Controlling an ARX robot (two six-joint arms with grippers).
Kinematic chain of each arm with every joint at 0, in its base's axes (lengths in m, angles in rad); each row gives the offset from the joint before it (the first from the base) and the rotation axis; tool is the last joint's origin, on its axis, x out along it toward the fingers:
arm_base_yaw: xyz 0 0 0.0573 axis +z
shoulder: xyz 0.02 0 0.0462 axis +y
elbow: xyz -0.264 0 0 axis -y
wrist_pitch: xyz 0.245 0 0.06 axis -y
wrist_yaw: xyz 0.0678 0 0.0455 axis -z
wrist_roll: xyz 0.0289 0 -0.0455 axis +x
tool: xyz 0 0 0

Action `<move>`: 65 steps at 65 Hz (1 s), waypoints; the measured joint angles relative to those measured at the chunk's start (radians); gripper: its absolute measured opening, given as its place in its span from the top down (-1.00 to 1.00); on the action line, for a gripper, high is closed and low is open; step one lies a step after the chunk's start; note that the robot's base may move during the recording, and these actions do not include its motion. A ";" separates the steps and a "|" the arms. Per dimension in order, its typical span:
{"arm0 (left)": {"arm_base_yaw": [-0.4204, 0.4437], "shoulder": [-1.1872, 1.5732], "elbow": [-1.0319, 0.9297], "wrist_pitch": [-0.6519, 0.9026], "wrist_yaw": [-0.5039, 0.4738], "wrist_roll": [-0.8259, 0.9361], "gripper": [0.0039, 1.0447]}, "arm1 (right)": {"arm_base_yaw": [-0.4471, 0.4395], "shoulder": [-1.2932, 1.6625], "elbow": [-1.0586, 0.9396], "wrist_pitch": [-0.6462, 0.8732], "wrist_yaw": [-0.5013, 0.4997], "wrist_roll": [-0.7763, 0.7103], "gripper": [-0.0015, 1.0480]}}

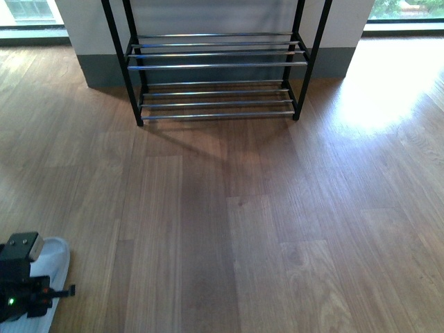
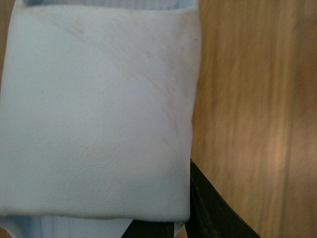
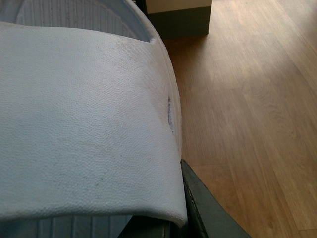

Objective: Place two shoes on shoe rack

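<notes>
Front view, left hand over slide

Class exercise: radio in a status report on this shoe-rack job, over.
Left gripper at pale blue slide, right gripper at second slide; grip unclear. Shoe rack bars bare. Floor to it open.

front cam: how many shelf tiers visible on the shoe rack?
2. Upper tier of chrome bars near the picture's top; lower tier below it. The shoe rack runs past the top edge, so more may sit above.
</notes>
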State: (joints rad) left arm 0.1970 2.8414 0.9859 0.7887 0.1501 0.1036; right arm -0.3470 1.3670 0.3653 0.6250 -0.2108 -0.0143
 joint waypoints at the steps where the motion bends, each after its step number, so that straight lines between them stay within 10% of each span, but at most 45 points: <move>1: -0.006 -0.021 0.000 0.000 0.005 -0.002 0.97 | 0.000 0.000 0.000 0.000 0.000 0.000 0.97; 16: -0.026 -0.362 -0.190 0.040 0.023 0.014 0.97 | 0.000 0.000 0.000 0.000 0.000 0.000 0.97; 34: -0.278 -1.279 -0.529 -0.550 -0.128 -0.080 0.97 | 0.003 0.000 0.000 0.000 -0.006 0.000 0.97; 65: -0.277 -2.080 -0.508 -1.013 -0.345 -0.041 0.97 | -0.001 0.000 0.000 0.000 0.002 0.000 0.97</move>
State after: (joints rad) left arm -0.0799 0.7616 0.4782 -0.2245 -0.1947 0.0624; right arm -0.3477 1.3670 0.3653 0.6250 -0.2092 -0.0139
